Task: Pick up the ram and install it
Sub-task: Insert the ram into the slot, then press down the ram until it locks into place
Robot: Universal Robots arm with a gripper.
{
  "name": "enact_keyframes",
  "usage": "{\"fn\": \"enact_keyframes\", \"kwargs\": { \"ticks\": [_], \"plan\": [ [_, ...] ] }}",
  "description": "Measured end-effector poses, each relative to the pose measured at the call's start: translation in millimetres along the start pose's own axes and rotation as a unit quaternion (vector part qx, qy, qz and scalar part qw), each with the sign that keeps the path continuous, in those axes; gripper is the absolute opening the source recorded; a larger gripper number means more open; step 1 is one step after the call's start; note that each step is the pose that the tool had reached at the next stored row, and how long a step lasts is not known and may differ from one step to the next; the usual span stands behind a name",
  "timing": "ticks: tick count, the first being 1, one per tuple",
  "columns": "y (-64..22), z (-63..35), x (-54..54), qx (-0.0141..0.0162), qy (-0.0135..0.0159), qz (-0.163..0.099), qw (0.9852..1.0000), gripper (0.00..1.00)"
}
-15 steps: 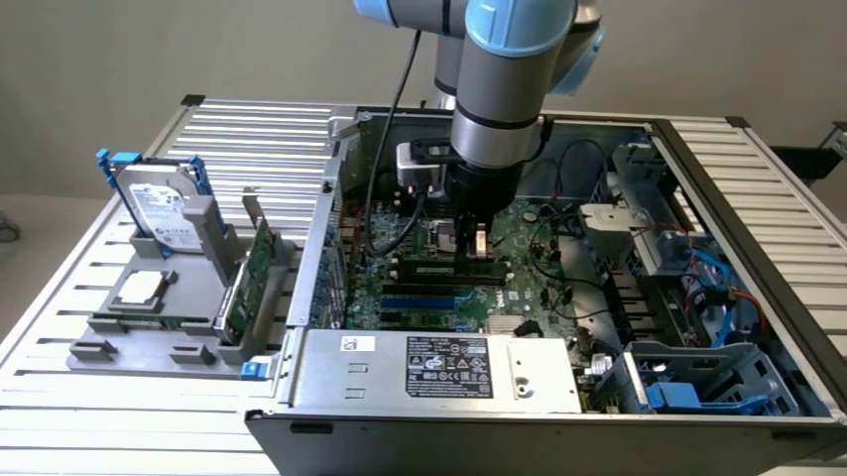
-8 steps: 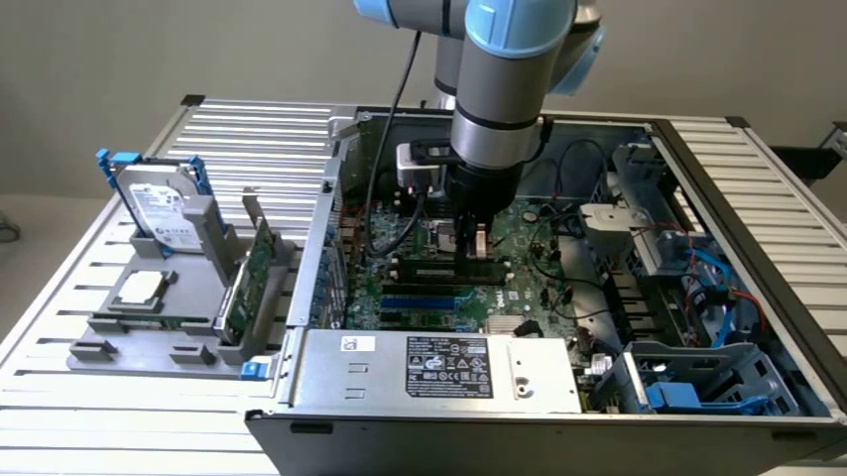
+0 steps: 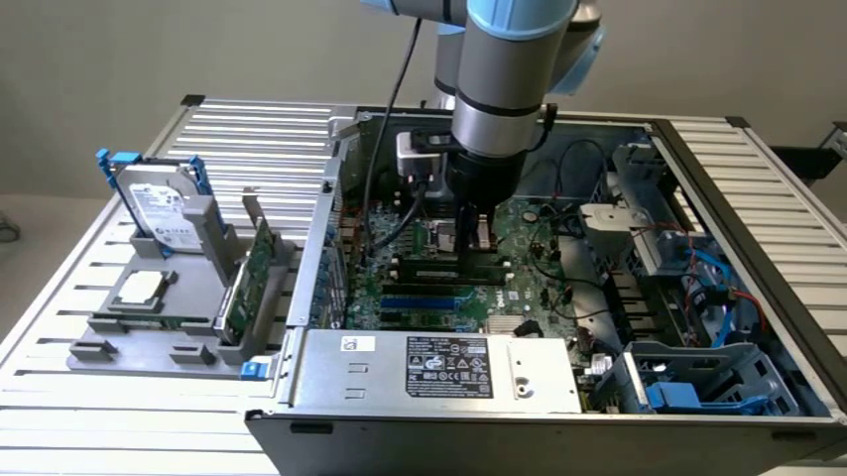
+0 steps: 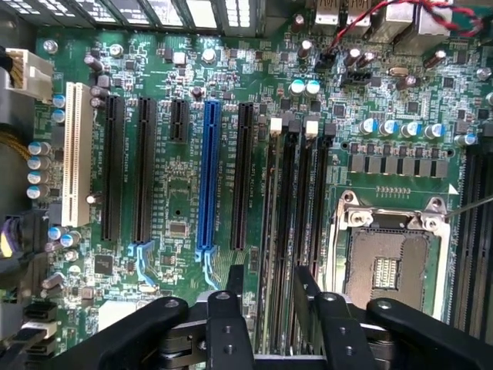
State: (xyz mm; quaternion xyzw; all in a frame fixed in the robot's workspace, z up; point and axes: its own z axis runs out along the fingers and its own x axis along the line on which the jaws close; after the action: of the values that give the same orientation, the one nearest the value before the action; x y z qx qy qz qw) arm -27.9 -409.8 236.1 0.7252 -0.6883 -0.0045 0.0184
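My gripper hangs inside the open computer case, low over the motherboard's memory slots. Its two black fingers stand apart, one on each side of the slots, gripping nothing. Between them runs a thin dark strip that I take for the ram, seen edge-on and seated upright in one slot. White latches sit at the slots' far ends. In the exterior view the gripper is down at the board's middle, next to the long dark slots.
An empty processor socket lies beside the memory slots, with black and blue expansion slots on the other side. At the exterior view's left, a grey holder carries a hard drive, a silver chip and a green expansion card. The power supply fills the case's front.
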Motion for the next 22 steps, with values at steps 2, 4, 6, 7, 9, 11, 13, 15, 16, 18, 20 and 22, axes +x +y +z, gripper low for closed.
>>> {"fn": "enact_keyframes", "kwargs": {
  "ticks": [2,4,6,7,9,11,13,15,16,18,20,22],
  "plan": [
    [0.3,-8.2,0.1,-0.0001,0.0,0.0,1.0,0.4],
    [1.5,-14.7,0.2,-0.0001,-0.0001,0.0,1.0,0.4],
    [3.4,-17.4,0.4,-0.0002,-0.0001,0.0,1.0,0.37],
    [4.2,-17.6,0.7,-0.0001,-0.0003,0.0,1.0,0.37],
    [6.4,-17.7,1.0,-0.0001,-0.0003,0.0,1.0,0.25],
    [8.4,-17.6,1.6,-0.0001,-0.0004,0.0,1.0,0.19],
    [9.4,-17.6,2.0,-0.0001,-0.0004,0.0,1.0,0.11],
    [9.4,-17.6,2.0,-0.0001,-0.0004,0.0,1.0,0.11],
    [9.4,-17.6,2.0,-0.0001,-0.0003,0.0,1.0,0.11],
    [9.5,-17.6,2.0,-0.0001,-0.0004,0.0,1.0,0.11],
    [9.5,-17.6,2.0,-0.0001,-0.0004,0.0,1.0,0.11],
    [9.5,-17.6,2.0,-0.0001,-0.0004,0.0,1.0,0.11]
  ]
}}
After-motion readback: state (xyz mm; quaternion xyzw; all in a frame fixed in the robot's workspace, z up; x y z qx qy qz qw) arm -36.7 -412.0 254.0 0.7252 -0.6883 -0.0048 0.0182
